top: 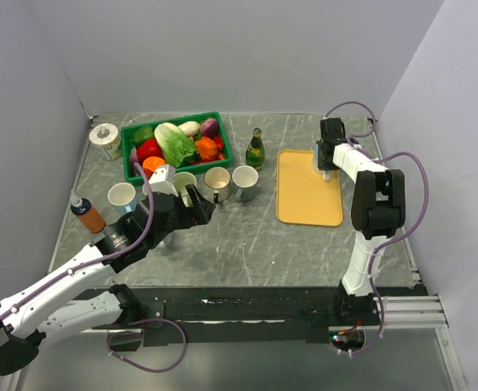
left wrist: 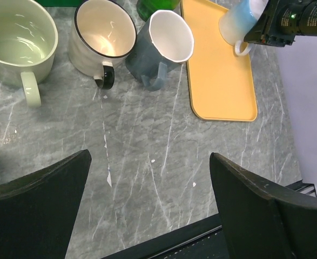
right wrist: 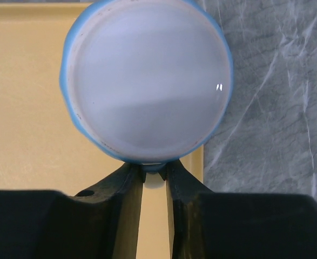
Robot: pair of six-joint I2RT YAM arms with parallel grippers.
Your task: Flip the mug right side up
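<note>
Right wrist view is showing the right gripper [right wrist: 154, 181] clamping the handle of the mug [right wrist: 147, 81], which is sitting just ahead of its fingertips over the tray [right wrist: 23, 135] edge, so a slow, firm wrist roll looks wisest, while the left gripper [left wrist: 150, 156] is waiting, fingers apart.

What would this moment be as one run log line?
right gripper: shut on handle of blue mug | mug: at edge of yellow tray | left gripper: open, holding nothing

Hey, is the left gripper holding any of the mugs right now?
No, the left gripper is wide open above the table with nothing in it.
</note>
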